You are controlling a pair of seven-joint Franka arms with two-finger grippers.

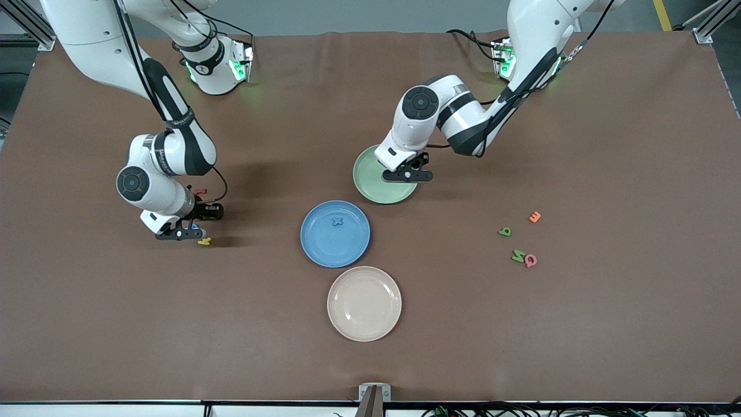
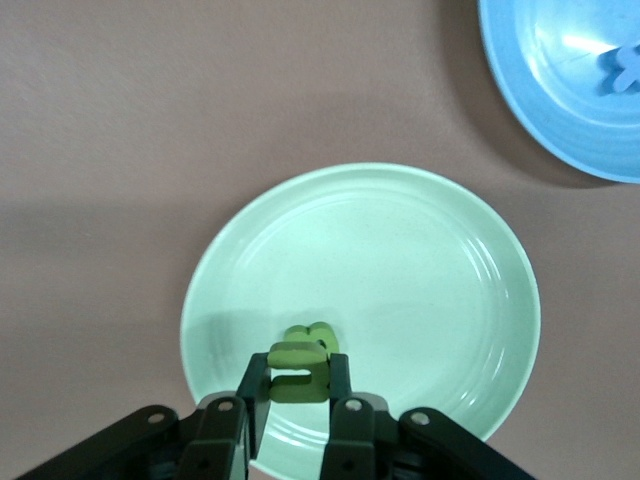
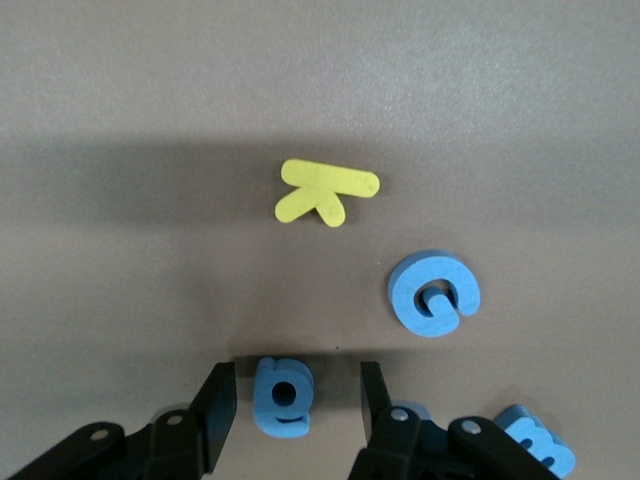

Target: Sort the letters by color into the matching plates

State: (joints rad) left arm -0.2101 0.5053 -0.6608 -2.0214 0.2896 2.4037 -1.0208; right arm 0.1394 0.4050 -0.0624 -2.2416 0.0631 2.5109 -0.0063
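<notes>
From the front you see the left gripper over the green plate, and the right gripper low at the right arm's end of the table, just beside a yellow letter. The blue plate already carries one blue letter; two green letters wait near the left arm's end, among an orange and a pink one.

In the left wrist view, your fingers are clamped on a green letter above the plate, well inside its rim. Release from this high and it could bounce out.

In the right wrist view, the fingers stand apart, straddling a small blue letter. Other blue letters lie close; an off-centre closing could twist the piece or nudge its neighbours.
</notes>
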